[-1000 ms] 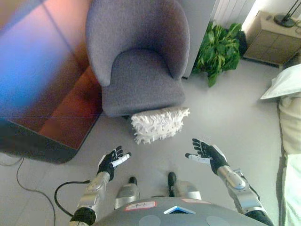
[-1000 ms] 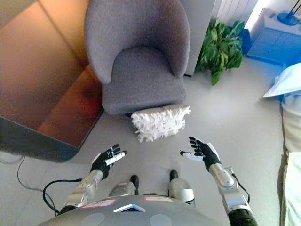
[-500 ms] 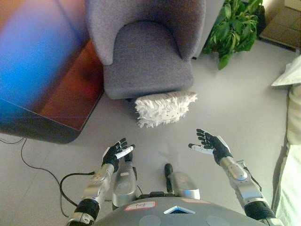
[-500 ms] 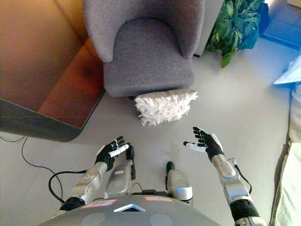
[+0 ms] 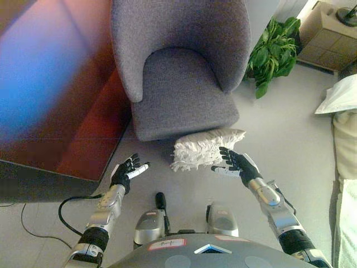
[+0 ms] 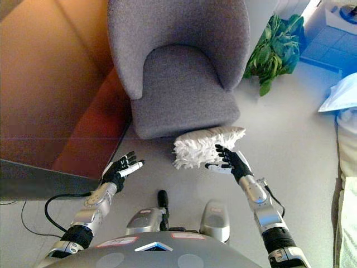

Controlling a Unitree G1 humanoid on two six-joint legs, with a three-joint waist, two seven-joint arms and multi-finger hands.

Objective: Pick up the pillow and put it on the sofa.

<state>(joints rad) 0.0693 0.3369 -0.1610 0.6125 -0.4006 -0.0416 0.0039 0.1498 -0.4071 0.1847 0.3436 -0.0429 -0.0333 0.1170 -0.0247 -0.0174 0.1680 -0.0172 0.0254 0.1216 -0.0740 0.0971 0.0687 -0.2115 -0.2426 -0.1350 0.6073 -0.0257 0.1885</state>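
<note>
You see the shaggy white pillow point(image 6: 205, 146) lying on the grey floor point(image 6: 290, 139), tucked against the front base of the grey armchair point(image 6: 181, 67). Your right hand point(image 6: 230, 162) hovers with fingers spread at the pillow's near right corner; whether it touches you cannot tell. Your left hand point(image 6: 119, 171) is open too, well apart from the pillow on its left, near the edge of the reddish-brown piece of furniture. A green potted plant point(image 6: 274, 50) stands right of the armchair.
</note>
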